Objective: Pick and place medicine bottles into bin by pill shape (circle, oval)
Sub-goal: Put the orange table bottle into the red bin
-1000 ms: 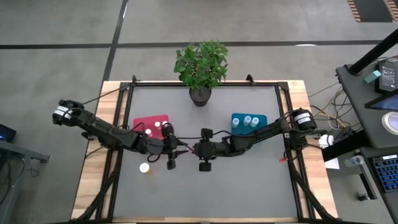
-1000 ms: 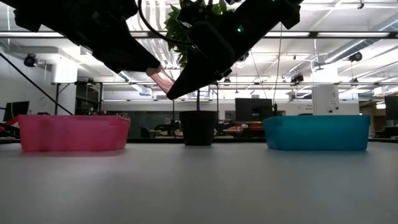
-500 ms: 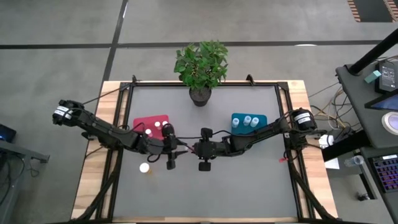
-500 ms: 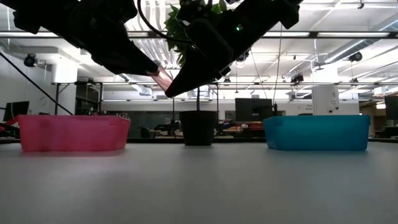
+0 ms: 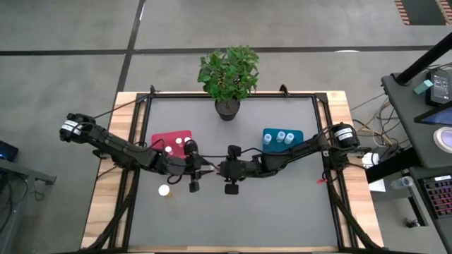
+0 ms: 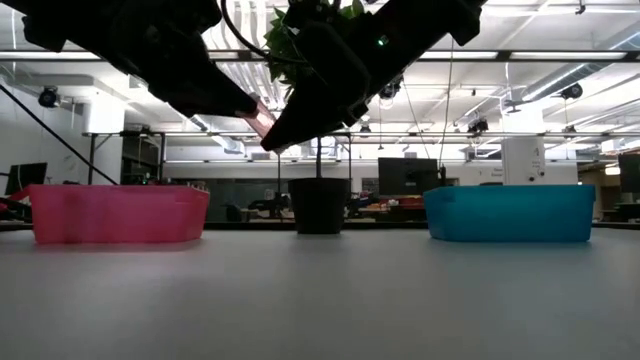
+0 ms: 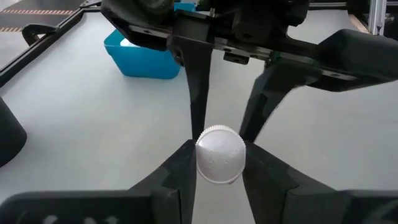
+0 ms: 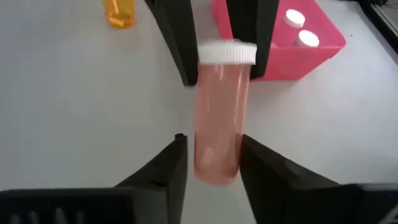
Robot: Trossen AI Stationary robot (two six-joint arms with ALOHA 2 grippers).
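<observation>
The left claw (image 5: 205, 168) and the right claw (image 5: 214, 169) meet tip to tip above the middle of the desk (image 5: 282, 212), with one pink-bodied, white-capped bottle (image 8: 220, 109) between them, held clear of the surface. In the left wrist view the left claw's two fingers (image 7: 177, 163) press against either side of the white cap (image 7: 220, 154), so this claw is clamped on the bottle at its cap end. In the right wrist view the right claw's fingers (image 8: 173, 160) flank the bottle's lower body, narrowly parted; a thin gap seems to show on each side, and I cannot tell whether they touch it.

Just beside the left claw, toward the plant pot (image 5: 227, 108), stands the red bin (image 5: 162, 137) with white-capped bottles inside. The teal bin (image 5: 270, 132) stands on the right arm's side, also with bottles inside. One loose orange bottle (image 5: 164, 190) lies on the desk near the left arm, apart from the red bin.
</observation>
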